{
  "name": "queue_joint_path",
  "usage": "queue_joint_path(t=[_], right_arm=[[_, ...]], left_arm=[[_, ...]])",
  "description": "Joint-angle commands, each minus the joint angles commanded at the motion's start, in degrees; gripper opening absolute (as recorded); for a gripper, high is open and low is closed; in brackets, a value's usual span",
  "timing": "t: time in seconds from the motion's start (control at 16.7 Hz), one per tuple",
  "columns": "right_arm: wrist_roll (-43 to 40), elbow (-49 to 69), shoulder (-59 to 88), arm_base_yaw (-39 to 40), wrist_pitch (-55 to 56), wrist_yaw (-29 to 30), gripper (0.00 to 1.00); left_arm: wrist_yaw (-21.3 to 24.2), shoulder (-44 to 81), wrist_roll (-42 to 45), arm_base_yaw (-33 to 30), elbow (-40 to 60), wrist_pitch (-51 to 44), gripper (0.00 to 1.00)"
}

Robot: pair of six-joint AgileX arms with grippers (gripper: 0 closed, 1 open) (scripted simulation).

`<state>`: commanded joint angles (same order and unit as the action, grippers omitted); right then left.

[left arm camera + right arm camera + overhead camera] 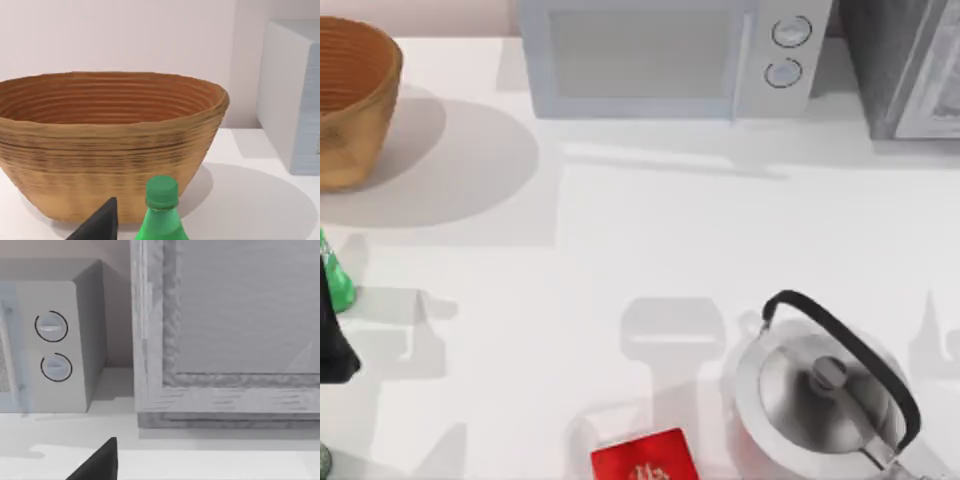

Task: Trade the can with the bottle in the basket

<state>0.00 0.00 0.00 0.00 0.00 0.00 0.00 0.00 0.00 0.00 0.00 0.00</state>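
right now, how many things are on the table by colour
brown: 1, basket
green: 1, bottle
red: 1, box
silver or grey: 3, kettle, microwave, grey cabinet
dark: 1, round thing at edge
total: 7

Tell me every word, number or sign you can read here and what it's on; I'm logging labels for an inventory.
No text can be read.
Red box: a pale printed mark on top, too blurred to read.
Microwave: two round dials, no legible markings.
Bottle, basket, kettle: no lettering visible.
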Motion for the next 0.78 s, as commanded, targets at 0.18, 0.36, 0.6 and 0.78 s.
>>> queue_joint_path(t=[0.18, 0.36, 0.6, 0.78], right_arm=[[0.0, 0.0, 0.0, 0.0, 0.0, 0.0, 1.00], [0.0, 0.0, 0.0, 0.0, 0.0, 0.0, 1.00], [0.0, 0.0, 0.0, 0.0, 0.0, 0.0, 1.00], [0.0, 0.0, 0.0, 0.0, 0.0, 0.0, 1.00]], left_arm=[[0.0, 0.5, 0.0, 0.1, 0.5, -0.2, 1.00], [-0.1, 5.7, 0.1, 0.7, 5.6, -2.5, 1.00], [0.4, 20.1, 0.6, 1.8, 19.5, -9.2, 1.00], [1.2, 35.1, 1.4, 2.7, 33.8, -16.5, 1.00]])
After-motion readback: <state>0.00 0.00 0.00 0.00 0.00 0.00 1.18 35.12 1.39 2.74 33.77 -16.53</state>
